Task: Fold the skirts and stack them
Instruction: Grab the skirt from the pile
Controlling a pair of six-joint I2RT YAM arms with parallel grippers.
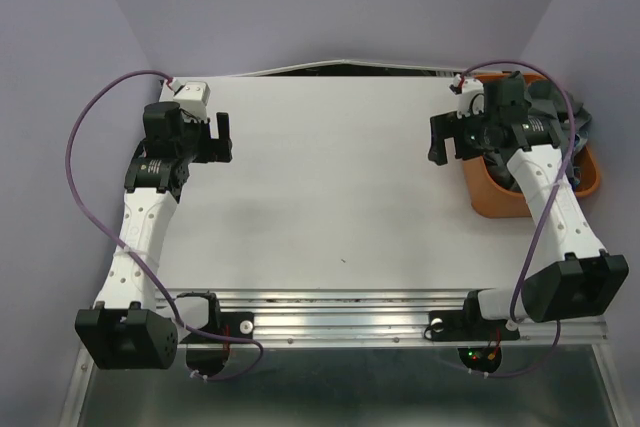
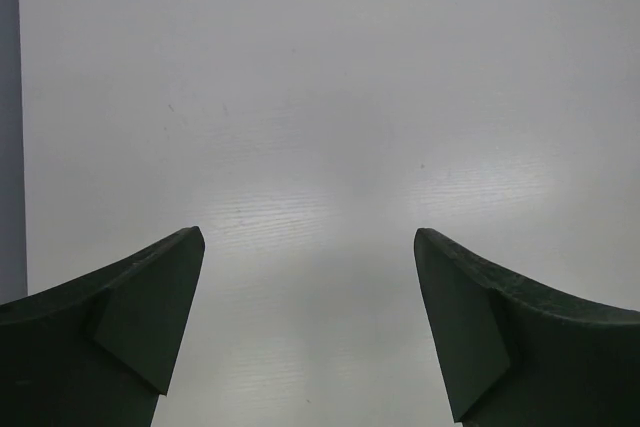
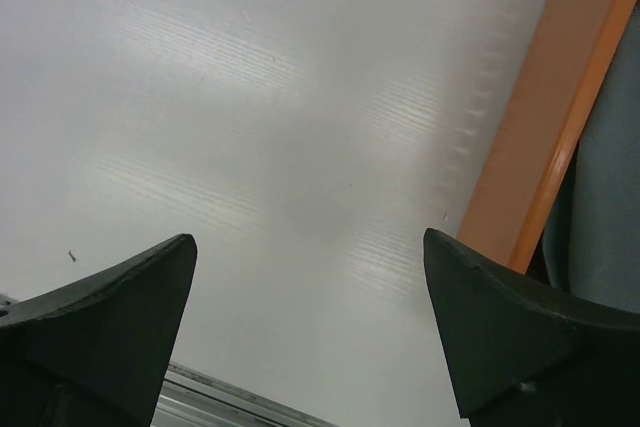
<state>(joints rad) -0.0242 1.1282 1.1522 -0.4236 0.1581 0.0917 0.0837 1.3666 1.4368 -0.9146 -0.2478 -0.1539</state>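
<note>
Grey cloth of the skirts point(image 1: 552, 99) lies bunched inside an orange bin point(image 1: 495, 199) at the table's right edge. In the right wrist view a strip of the grey cloth point(image 3: 612, 187) shows behind the bin's orange wall point(image 3: 540, 137). The other skirts are hidden. My right gripper point(image 1: 450, 142) point(image 3: 310, 239) hovers open over bare table just left of the bin. Over the table's far left part my left gripper point(image 1: 218, 137) point(image 2: 310, 237) also stands open. Nothing lies between either pair of fingers.
The white table point(image 1: 330, 177) stretches between the two arms. A metal rail point(image 1: 350, 307) runs along its near edge, where both arm bases are bolted. Purple walls close in the back and the sides. Cables loop from each wrist.
</note>
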